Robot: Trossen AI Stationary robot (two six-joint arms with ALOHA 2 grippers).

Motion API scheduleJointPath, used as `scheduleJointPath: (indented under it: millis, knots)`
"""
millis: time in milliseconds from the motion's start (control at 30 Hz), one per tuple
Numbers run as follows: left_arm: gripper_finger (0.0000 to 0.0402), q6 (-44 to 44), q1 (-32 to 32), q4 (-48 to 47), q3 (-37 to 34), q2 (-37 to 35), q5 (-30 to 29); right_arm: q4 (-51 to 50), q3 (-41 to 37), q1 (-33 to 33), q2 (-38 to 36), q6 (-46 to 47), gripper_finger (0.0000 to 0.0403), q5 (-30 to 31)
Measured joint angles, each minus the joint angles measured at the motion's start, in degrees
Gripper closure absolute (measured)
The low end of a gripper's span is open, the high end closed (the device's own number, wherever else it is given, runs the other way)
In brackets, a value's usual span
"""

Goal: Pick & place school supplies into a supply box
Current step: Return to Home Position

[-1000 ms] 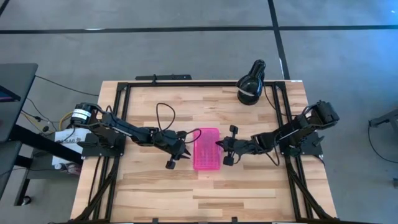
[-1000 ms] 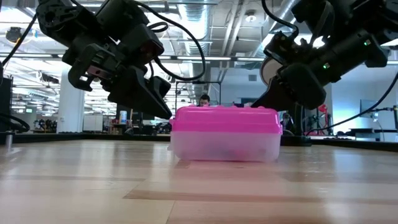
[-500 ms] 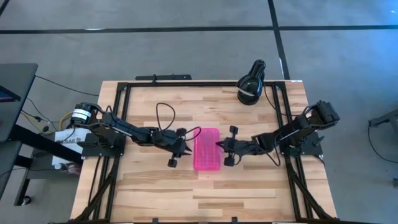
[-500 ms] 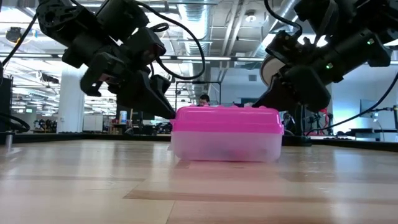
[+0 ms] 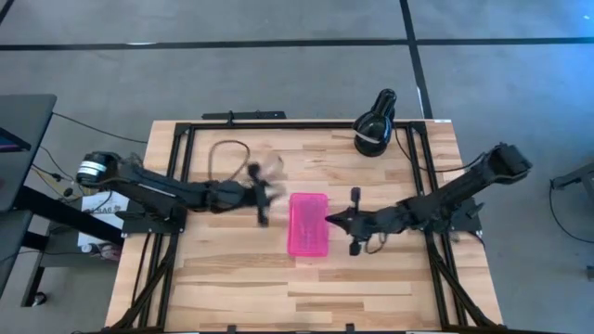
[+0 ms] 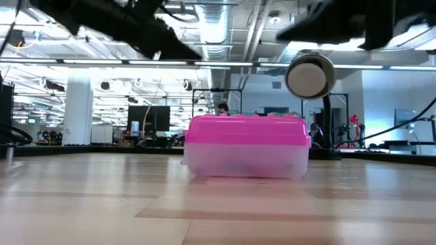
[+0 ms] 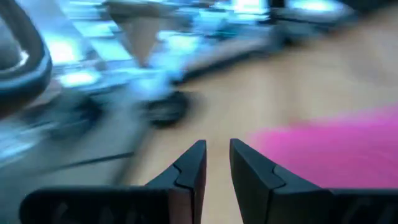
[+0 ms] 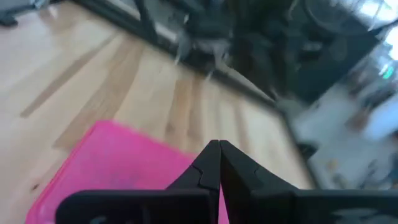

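Supply box (image 5: 308,224) lies flat mid-tabletop (image 5: 232,278), pink lid down on the clear base. We place everything else from the box. In the low view the box (image 6: 245,146) stands alone on the wood, and we cannot make out any contents through the base.

Left claw (image 5: 262,199) is off the box's left long side, up by its far corner and apart from it. In its wrist view the claw (image 7: 216,165) shows a narrow gap between the fingers (image 7: 189,171) with nothing in it, and the pink lid (image 7: 323,155) sits off to one side.

Right claw (image 5: 332,220) is well above the middle of the box's right long side. It does not touch. In its wrist view the claw (image 8: 219,155) is pressed closed, tips together and empty, with the lid (image 8: 118,162) under it.

A black rounded object (image 5: 374,125) stands well beyond the box's far right corner.
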Motion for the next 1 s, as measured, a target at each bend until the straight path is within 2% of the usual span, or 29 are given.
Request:
scheduleJointPath:
  millis: [167,233,267,300,433,500,667,900,1000]
  knots:
    - [0.0336,0.2,0.3,0.9,0.0,-9.7,-28.6,-0.4,0.0,0.2,-9.4,-10.0,0.0403,4.6]
    - [0.0336,-1.5,0.3,0.5,0.0,-13.7,-33.0,-2.2,0.0,-0.6,-13.5,-11.4,0.0403,3.9]
    - [0.0336,-2.1,0.4,0.0,0.0,-15.7,-32.0,-3.0,0.0,-1.3,-15.5,-11.5,0.0403,2.9]
    - [0.0336,-1.7,0.4,-0.7,0.0,-17.7,-28.5,-4.3,0.1,-2.2,-17.4,-11.5,0.0403,1.7]
    - [0.0336,4.7,2.0,-5.3,0.0,-24.2,-1.8,-10.8,0.0,-7.3,-25.1,-9.4,0.0403,-7.1]
    - [0.0336,5.5,3.8,-5.5,0.0,-26.1,7.6,-13.1,0.0,-10.8,-28.5,-7.9,0.0403,-12.7]
    - [0.0336,3.4,11.4,-7.0,0.0,-27.8,16.9,-17.3,0.0,-22.3,-34.2,-3.4,0.0403,-26.4]
    - [0.0336,-2.7,24.1,-14.7,0.0,-27.8,37.7,-23.7,-0.4,-38.0,-35.4,2.3,0.0403,-50.3]
    - [0.0336,-3.0,26.6,-17.3,0.0,-27.9,42.7,-23.1,-2.6,-41.5,-35.4,2.8,0.0403,-53.5]
